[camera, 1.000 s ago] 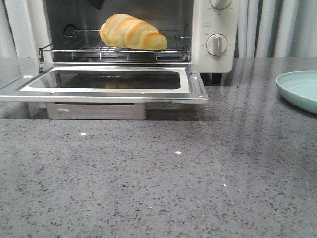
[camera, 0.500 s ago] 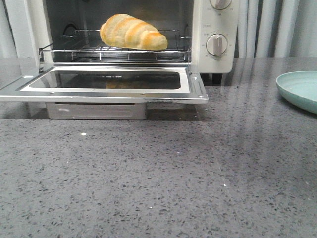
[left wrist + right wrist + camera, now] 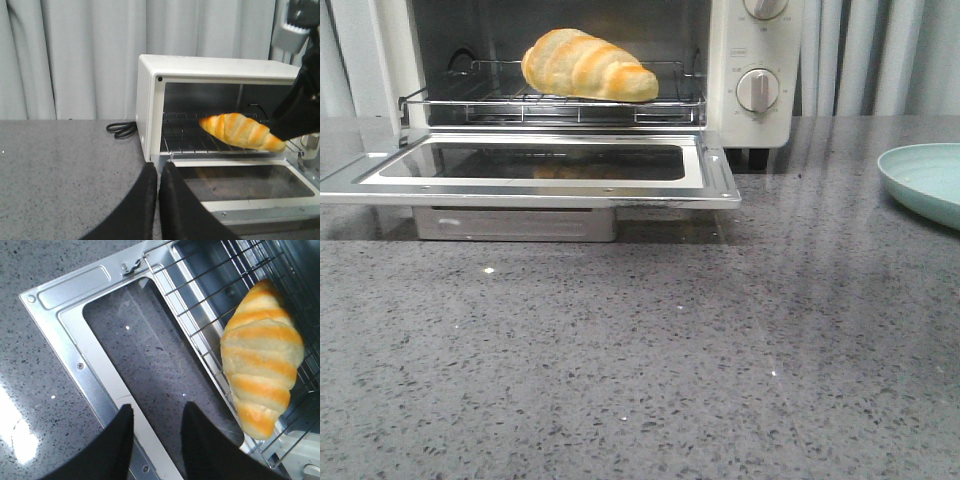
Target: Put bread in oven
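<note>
You had the golden-brown ridged bread roll [image 3: 588,65] lying on the wire rack inside the cream-white toaster oven [image 3: 755,60], door down. Placement looked done; maybe door left. Right gripper [image 3: 154,440] parted, empty; left gripper [image 3: 158,200] fingers pressed together, empty.

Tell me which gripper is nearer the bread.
Right. The right gripper hangs over the open door beside the bread; the left gripper sits off the oven's side.

Oven [image 3: 755,60] top, plate [image 3: 925,180] cut off.
</note>
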You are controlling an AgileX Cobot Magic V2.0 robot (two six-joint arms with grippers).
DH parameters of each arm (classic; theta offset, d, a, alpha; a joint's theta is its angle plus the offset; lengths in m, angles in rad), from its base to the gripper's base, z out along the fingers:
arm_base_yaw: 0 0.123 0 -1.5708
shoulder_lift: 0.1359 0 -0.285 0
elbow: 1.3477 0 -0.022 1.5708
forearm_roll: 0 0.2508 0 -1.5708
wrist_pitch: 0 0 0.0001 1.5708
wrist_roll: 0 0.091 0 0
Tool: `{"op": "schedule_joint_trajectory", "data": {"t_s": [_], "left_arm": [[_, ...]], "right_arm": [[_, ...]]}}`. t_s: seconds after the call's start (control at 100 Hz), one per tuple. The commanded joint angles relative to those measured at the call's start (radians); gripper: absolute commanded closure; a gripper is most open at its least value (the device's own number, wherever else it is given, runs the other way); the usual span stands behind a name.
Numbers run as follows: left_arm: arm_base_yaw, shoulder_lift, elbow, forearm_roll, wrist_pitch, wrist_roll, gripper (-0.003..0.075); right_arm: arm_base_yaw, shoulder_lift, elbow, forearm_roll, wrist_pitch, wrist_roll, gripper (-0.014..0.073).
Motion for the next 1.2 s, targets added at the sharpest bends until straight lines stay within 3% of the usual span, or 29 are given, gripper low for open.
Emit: {"op": "schedule_joint_trajectory", "data": {"t_s": [0.0,0.08,0.37,0.83,1.19], "left_arm": [[0.005,0.01,0.005,-0.014,-0.079,-0.005,0.0742],[0.005,0.01,0.028,-0.036,-0.077,-0.007,0.0742],[0.005,0.01,0.116,-0.046,-0.077,-0.008,0.0742],[0.005,0.01,0.152,-0.077,-0.078,-0.008,0.0742],[0.005,0.01,0.152,-0.077,-0.078,-0.008,0.0742]], "right_arm": [[-0.001,-0.079,-0.033,-0.016,0.062,0.015,0.0393],[-0.001,-0.098,-0.031,-0.002,0.063,0.02,0.0423],[-0.001,-0.141,-0.022,0.021,0.063,0.02,0.0662],[-0.003,-0.316,0.277,-0.027,0.063,0.064,0.0661],[-0.003,-0.346,0.299,-0.047,0.063,0.064,0.0661]]}}
